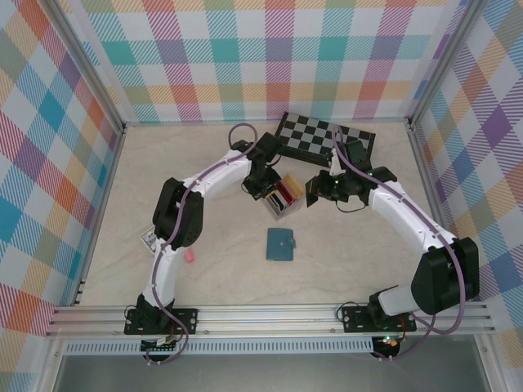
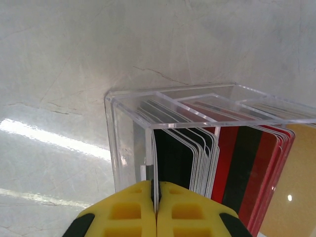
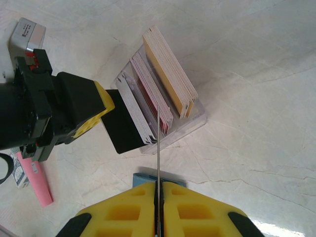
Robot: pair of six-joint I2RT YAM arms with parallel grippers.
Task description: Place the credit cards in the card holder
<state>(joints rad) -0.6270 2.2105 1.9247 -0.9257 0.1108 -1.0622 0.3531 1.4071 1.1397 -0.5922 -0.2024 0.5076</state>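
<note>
L & R hands [image 2: 156, 185] [image 3: 158, 185] tight on cards [image 3: 126, 131]

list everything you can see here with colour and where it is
chessboard: 1, black and white, far side of table
clear card box: 1, see-through, mid table, between the claws
cards in box: many, black, red and tan, upright in rows
black card: 1, black, held at the box
thin card: 1, seen edge-on, colour unclear, right of the box
wallet: 1, teal, lying flat nearer than the box
stick: 1, pink, left of the wallet
table: 1, pale marble
left claw: 1, yellow pads, shut on black card
right claw: 1, yellow pads, shut on thin card
</note>
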